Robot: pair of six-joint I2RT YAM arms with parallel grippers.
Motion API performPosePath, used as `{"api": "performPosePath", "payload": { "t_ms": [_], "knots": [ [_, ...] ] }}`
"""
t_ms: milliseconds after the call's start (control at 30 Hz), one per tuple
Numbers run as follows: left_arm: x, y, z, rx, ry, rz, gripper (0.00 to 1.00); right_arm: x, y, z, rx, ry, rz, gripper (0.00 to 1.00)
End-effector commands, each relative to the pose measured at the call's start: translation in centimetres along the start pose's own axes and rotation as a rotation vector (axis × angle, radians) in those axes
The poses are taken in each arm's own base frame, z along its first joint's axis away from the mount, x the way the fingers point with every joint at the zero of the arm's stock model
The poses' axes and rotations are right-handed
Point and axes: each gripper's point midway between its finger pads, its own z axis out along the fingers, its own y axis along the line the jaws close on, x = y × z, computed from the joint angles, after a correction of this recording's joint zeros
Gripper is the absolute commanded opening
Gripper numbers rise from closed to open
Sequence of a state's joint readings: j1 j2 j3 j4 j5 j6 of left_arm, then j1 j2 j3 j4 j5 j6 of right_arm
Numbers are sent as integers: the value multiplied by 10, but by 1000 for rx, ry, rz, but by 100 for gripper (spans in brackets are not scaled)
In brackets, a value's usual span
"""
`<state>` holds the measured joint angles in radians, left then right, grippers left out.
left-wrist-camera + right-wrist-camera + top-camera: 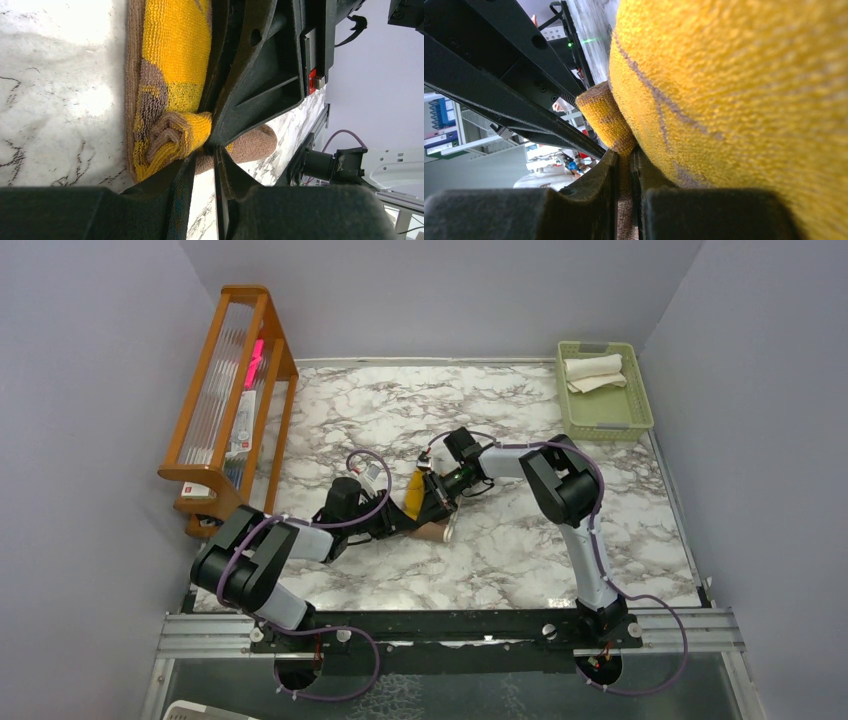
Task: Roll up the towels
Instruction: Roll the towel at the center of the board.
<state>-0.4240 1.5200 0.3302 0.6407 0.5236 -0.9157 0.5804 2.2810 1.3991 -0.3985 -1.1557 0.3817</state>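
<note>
The mustard yellow and brown towel (432,532) lies folded, not yet rolled up, at the table's middle. In the left wrist view the towel's end shows yellow (170,55) folded with brown (252,142). My left gripper (212,148) comes in from the left, its fingertips closing on the towel's near edge. My right gripper (624,150) reaches in from the right, shut on a fold of the same cloth. In the top view the two grippers, left (405,525) and right (437,502), nearly touch. The cream-white towel (593,372) lies in the basket.
The pale green basket (630,415) stands at the back right corner. A wooden rack (235,390) with papers leans along the left wall. Grey walls close three sides. A black rail (440,635) with both arm bases runs along the near edge.
</note>
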Motion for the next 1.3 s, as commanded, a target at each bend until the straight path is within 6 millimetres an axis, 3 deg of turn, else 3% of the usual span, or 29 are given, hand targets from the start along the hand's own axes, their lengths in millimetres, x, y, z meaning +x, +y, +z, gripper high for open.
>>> {"api": "performPosePath", "payload": {
  "t_ms": [0, 100, 267, 367, 500, 667, 767, 833, 900, 1000, 1067, 1267],
  "knots": [
    [-3, 32, -1, -141, -60, -13, 24, 6, -15, -4, 78, -6, 2, 6],
    [-6, 37, 0, -162, -73, -29, 21, 8, -15, -5, 81, -8, -4, 11],
    [2, 58, 0, -228, -67, -79, 0, 6, -5, -14, 131, -38, -84, 23],
    [6, 66, 0, -250, -57, -82, 0, -2, 4, -25, 192, -84, -188, 25],
    [11, 74, 1, -275, -42, -83, 0, -17, 31, -47, 273, -186, -375, 44],
    [17, 81, 1, -293, -24, -95, 0, -36, 72, -84, 428, -369, -669, 46],
    [18, 82, 2, -294, -17, -97, 0, -30, 107, -94, 512, -496, -976, 46],
    [19, 82, 2, -295, -12, -98, 0, -12, 122, -80, 566, -488, -1204, 45],
    [20, 83, 3, -296, -7, -100, 0, 6, 121, -63, 634, -446, -1385, 46],
    [21, 84, 4, -297, 0, -103, 0, 20, 107, -50, 730, -409, -1478, 47],
    [20, 82, 5, -292, -1, -100, 0, 28, 95, -43, 780, -354, -1551, 67],
    [19, 80, 6, -281, 4, -96, 0, 38, 65, -35, 914, -255, -1725, 72]
  ]
}}
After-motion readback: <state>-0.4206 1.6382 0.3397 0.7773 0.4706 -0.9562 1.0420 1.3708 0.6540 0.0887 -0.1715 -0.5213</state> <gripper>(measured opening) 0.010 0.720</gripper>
